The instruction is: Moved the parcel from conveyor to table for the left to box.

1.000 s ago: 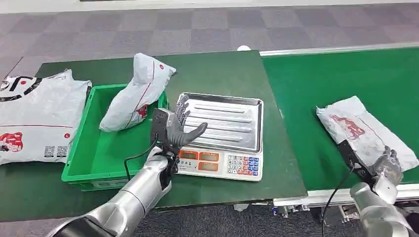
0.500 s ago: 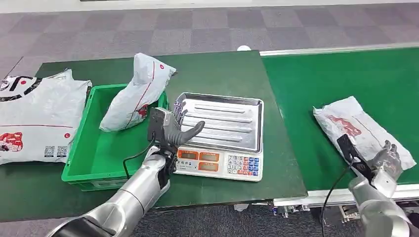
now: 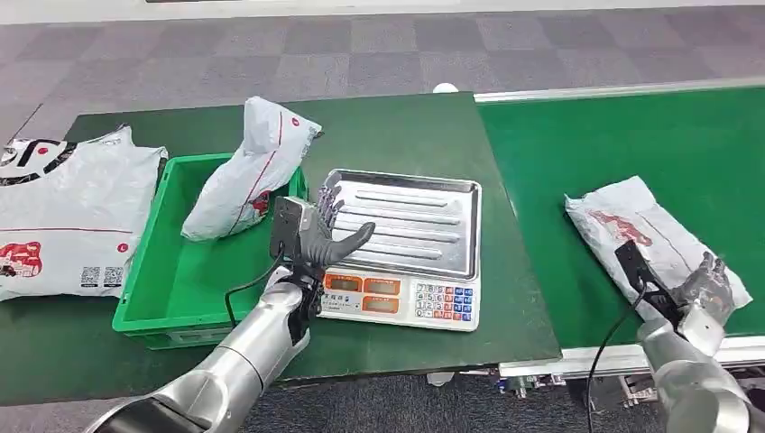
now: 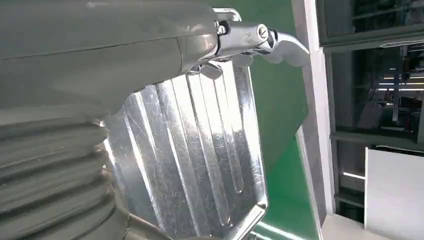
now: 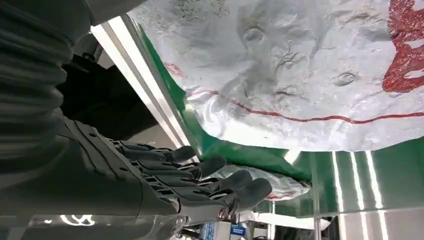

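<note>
Parcel (image 3: 651, 236): on the green conveyor (image 3: 577, 153) at 3 o'clock, drifted slightly leftward.
Right hand (image 3: 702, 289): at the parcel's near corner, fingers apart, gripping nothing.
Left hand (image 3: 317, 233): unchanged, fingers spread over the scale (image 3: 406, 236).

Hidden and cut-off parts

The right hand (image 3: 706, 290) covers the parcel (image 3: 645, 236) at its 5 o'clock corner, so contact there cannot be told. The left hand (image 3: 317, 233) hides the scale (image 3: 401, 239) tray's 9 o'clock edge. The flat grey bag (image 3: 68, 216) at the worktop (image 3: 397, 126) 9 o'clock side runs off the picture's edge. The scale's display digits are too small to read.
</note>
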Motion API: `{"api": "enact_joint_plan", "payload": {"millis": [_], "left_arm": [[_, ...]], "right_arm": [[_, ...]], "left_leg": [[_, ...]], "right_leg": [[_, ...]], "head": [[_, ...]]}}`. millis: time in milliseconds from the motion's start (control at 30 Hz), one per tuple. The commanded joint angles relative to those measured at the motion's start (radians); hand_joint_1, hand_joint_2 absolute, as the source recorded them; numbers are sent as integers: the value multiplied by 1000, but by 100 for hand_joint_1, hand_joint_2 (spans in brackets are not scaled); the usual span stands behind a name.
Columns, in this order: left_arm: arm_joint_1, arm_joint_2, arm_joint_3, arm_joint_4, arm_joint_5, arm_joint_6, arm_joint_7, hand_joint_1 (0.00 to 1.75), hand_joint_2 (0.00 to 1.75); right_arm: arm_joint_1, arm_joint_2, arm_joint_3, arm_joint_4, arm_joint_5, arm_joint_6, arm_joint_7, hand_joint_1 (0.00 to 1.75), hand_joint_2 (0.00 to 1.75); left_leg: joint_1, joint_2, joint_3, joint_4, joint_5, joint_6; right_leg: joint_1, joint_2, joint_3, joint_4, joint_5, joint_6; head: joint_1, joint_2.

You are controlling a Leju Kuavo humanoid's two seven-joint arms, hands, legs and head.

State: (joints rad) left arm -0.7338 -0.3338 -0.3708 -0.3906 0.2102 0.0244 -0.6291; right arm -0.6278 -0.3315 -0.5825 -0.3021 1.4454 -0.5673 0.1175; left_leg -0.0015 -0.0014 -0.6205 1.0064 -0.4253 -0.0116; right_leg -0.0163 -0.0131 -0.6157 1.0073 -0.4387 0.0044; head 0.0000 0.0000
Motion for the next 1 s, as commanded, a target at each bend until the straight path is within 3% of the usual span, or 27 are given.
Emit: {"api": "enact_joint_plan", "payload": {"millis": [33, 500, 1000], "left_arm": [[-14, 24, 57, 25, -4, -2, 1, 0, 175], [-11, 17, 70, 27, -19, -9, -2, 0, 175], [-15, 18, 77, 27, -18, -7, -2, 0, 175]], "right_arm": [[-68, 17, 21, 65, -1, 43, 1, 0, 175], [-46, 11, -16, 62, -61, 77, -65, 0, 175], [-38, 12, -20, 64, -68, 108, -59, 0, 175]], "left_leg": [[0, 5, 4, -1, -2, -1], [2, 3, 6, -1, -2, -1], [1, 2, 4, -1, -1, 0]], "right_leg": [[0, 5, 3, -2, 0, -1], [1, 4, 5, -3, 0, -1], [1, 3, 4, -3, 0, -1]], "head": [[0, 0], [0, 0], [0, 0]]}}
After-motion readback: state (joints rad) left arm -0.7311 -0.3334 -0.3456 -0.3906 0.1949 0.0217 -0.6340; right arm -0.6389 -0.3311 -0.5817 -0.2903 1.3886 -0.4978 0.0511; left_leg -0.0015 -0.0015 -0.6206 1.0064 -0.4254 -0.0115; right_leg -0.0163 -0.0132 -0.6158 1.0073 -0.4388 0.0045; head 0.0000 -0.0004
